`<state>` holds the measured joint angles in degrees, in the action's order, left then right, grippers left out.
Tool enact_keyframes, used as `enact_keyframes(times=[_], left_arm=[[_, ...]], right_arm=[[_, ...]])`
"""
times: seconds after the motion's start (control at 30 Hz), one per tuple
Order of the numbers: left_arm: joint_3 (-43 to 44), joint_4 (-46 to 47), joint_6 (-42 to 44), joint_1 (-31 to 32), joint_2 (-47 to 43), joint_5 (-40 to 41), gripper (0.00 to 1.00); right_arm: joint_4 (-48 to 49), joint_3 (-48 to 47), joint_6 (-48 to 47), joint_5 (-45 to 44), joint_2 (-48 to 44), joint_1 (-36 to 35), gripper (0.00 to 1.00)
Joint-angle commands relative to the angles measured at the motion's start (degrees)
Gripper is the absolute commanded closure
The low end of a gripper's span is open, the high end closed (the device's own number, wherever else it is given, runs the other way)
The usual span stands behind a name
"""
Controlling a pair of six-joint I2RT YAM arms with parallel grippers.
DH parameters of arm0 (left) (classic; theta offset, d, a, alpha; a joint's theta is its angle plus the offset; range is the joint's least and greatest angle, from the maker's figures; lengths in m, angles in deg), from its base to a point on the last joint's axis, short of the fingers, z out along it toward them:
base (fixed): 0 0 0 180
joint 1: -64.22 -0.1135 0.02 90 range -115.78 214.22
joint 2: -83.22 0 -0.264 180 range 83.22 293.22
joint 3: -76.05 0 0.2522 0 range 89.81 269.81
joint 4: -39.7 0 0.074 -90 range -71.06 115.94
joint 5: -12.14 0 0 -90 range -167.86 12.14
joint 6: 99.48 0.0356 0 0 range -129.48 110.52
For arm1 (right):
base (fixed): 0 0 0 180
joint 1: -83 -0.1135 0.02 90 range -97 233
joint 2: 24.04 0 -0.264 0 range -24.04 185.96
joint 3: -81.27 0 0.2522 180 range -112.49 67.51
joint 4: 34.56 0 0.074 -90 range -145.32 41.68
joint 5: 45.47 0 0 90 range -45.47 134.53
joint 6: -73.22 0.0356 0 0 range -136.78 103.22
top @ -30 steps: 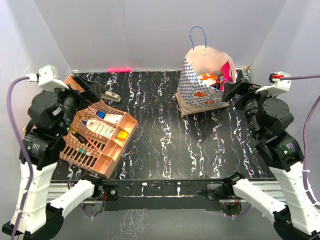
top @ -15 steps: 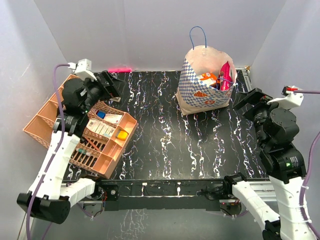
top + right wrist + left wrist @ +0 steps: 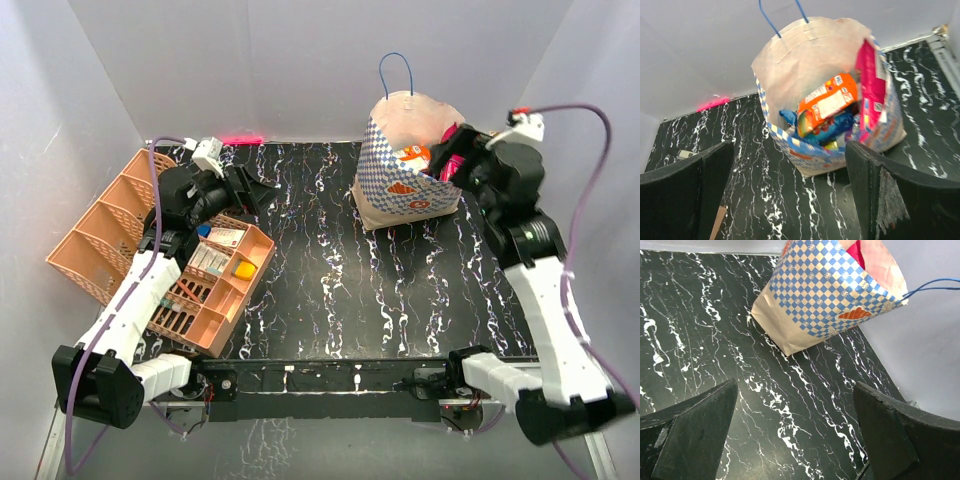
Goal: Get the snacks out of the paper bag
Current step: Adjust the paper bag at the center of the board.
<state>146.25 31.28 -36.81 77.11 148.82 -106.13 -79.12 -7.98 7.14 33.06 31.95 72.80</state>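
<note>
Right hand [image 3: 790, 145]: spread wide, empty; paper bag [image 3: 805, 55], snacks [image 3: 827, 102] inside, directly ahead. Left hand [image 3: 795, 385]: spread wide, empty.

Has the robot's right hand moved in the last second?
Yes. The right hand first backed away from the paper bag, then came back in to the bag's right rim, nearer the back wall than a second ago.

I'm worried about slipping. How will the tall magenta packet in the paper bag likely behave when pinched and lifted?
The magenta packet looks glossy, so it may slip. It stands thin and tall against the wall of the paper bag, so it is probably light and floppy. The bag, being unsupported paper, might tip or drag along.
</note>
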Motion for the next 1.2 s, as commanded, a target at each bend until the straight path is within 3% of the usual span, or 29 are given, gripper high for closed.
enact_keyframes(times=[0.0,0.13,0.43,0.73,0.97,1.17], left_arm=[[-1.07,6.37,0.03,0.10,-0.64,-4.51,0.02],[-1.56,7.32,-0.21,0.15,-0.13,-4.98,0.02],[-1.90,8.45,-0.79,0.19,0.85,-5.68,0.02],[-1.69,8.72,-1.67,0.18,1.90,-6.55,0.02],[-1.79,8.72,-1.82,0.15,2.27,-6.47,0.02],[-1.88,8.77,-1.72,0.14,2.44,-6.38,0.02]], right_arm=[[11.31,-6.08,-0.58,7.53,10.36,0.41,0.02],[18.26,-11.60,0.01,10.97,21.70,0.48,0.02],[33.98,-24.34,-1.66,9.21,44.43,0.48,0.02],[33.94,-44.54,-4.86,8.50,64.71,0.47,0.03],[37.01,-52.20,-6.03,8.02,72.82,0.48,0.15],[38.97,-58.65,-5.63,10.78,79.37,0.15,0.33]])
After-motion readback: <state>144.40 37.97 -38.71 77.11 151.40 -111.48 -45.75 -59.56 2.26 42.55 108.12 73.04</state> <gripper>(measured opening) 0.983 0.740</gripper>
